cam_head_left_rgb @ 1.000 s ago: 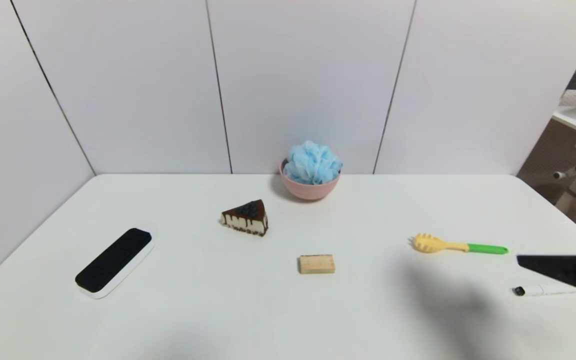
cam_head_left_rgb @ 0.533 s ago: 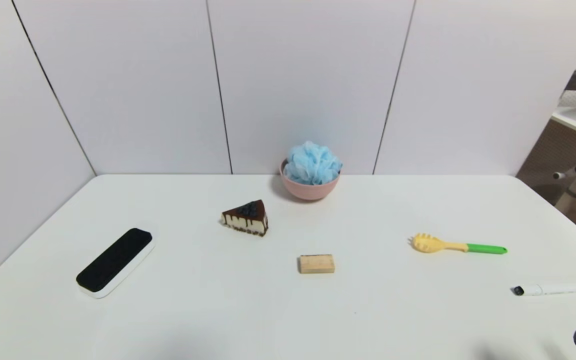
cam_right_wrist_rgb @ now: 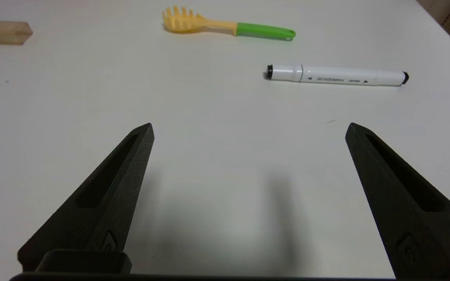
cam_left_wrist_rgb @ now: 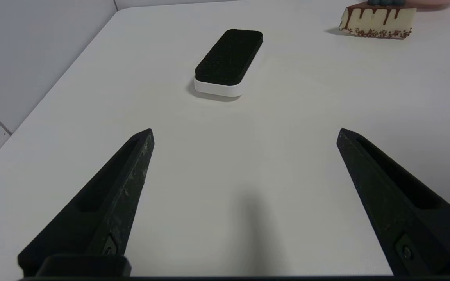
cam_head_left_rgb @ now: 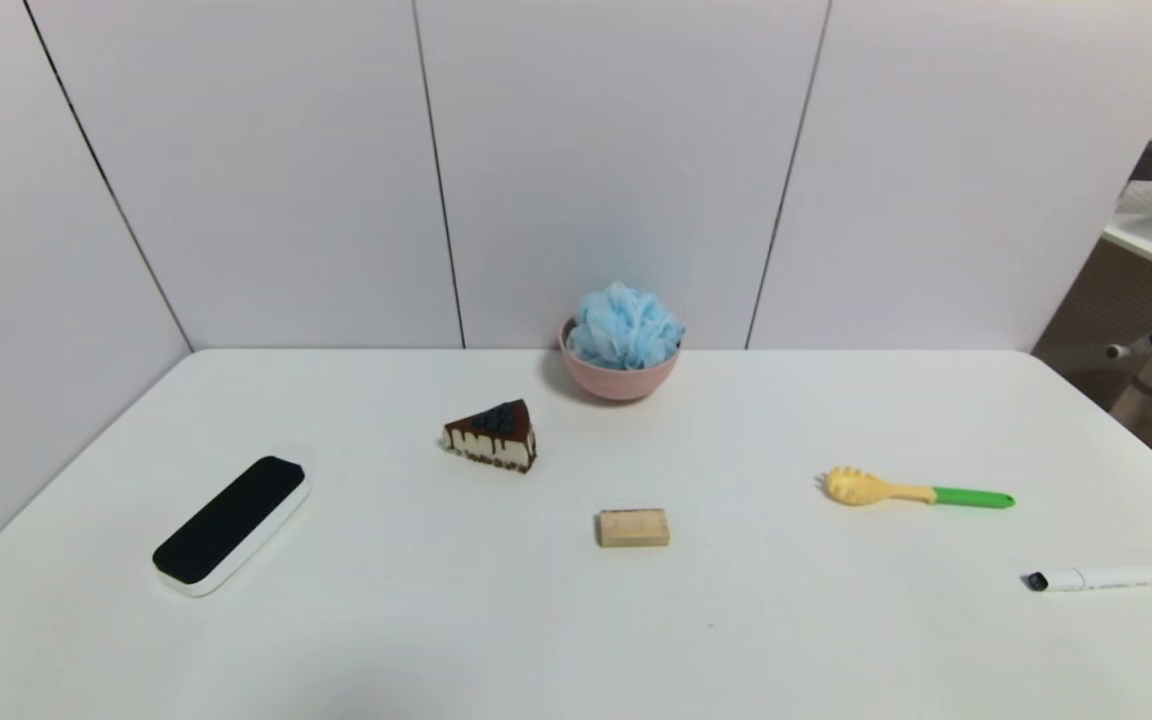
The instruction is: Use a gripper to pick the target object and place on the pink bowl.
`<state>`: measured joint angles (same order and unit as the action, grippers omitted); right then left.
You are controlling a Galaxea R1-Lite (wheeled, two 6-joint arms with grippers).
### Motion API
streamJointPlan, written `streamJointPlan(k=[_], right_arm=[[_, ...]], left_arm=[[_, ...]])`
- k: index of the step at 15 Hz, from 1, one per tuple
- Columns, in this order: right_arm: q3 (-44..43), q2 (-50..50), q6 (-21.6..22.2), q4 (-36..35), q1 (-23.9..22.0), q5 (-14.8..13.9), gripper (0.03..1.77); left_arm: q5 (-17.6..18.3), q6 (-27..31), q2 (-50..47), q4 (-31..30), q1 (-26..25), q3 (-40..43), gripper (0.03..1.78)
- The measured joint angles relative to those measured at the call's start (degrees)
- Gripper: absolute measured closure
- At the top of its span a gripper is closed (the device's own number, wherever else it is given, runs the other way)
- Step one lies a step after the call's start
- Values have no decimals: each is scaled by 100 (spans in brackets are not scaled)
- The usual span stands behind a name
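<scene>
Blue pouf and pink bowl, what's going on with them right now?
Nothing is being handled. The blue pouf sits in the pink bowl at the table's far edge. The left pincer hangs open over bare table near the black eraser; the right pincer hangs open near the white marker. Neither holds anything.

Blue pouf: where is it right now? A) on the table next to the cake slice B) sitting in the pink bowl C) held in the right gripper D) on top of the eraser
B. In the head view the blue pouf sits in the pink bowl at the back of the table, bulging above the rim, and neither gripper is near it.
</scene>
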<state>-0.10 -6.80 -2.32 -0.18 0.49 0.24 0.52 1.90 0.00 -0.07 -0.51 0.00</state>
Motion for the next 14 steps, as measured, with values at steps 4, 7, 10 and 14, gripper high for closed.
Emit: streamJointPlan(k=[4, 7, 10, 14], right_arm=[[7, 555, 634, 11, -22, -95, 11], [7, 662, 663, 11, -24, -104, 11], [10, 688, 678, 13, -24, -104, 11], [10, 690, 685, 11, -24, -110, 11]], left_arm=[[0, 2, 0, 0, 0, 0, 12], [0, 2, 0, 0, 0, 0, 12], [-1, 0, 0, 0, 0, 0, 12], [0, 0, 0, 0, 0, 0, 12]])
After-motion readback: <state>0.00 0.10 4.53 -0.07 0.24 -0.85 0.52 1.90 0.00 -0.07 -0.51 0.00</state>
